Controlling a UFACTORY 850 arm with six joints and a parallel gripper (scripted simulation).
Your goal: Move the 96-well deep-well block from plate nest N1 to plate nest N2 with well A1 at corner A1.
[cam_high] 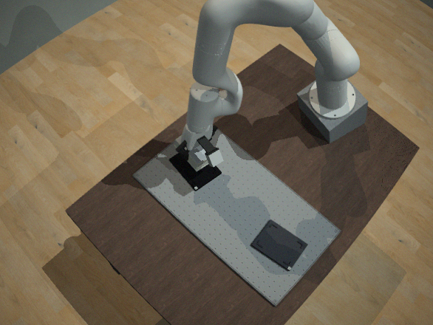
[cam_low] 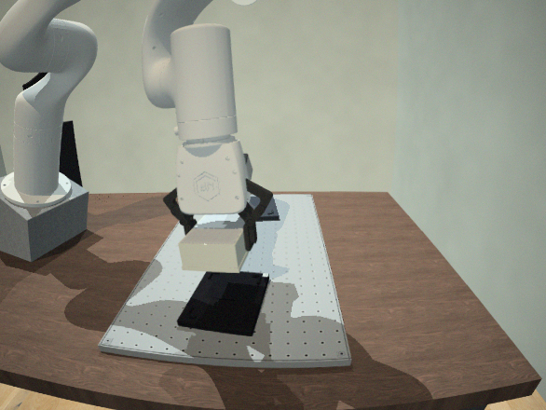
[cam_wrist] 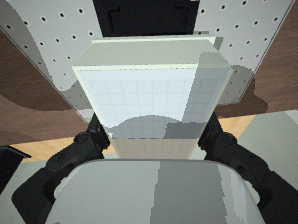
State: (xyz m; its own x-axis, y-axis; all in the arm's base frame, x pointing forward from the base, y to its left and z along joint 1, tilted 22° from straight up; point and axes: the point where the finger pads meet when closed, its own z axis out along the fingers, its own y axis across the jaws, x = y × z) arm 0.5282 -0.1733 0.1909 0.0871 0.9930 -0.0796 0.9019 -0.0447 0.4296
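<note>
My gripper (cam_low: 218,233) is shut on the cream 96-well deep-well block (cam_low: 212,251), gripping its two long sides. The block hangs level and upright, clear above the black plate nest N2 (cam_low: 225,302). In the top view the block (cam_high: 202,159) sits under the wrist over N2 (cam_high: 196,172), which has a white corner mark at its near corner. The wrist view shows the block's gridded top (cam_wrist: 152,102) between the black fingers, with N2 (cam_wrist: 145,17) beyond it. The dark grey nest N1 (cam_high: 279,244) lies empty at the other end of the perforated plate.
Both nests sit on a grey perforated baseplate (cam_high: 236,207) on a dark wooden table. The arm's base stands on a grey block (cam_high: 332,111) at the table's back. N1 also shows partly behind the gripper in the exterior view (cam_low: 270,213).
</note>
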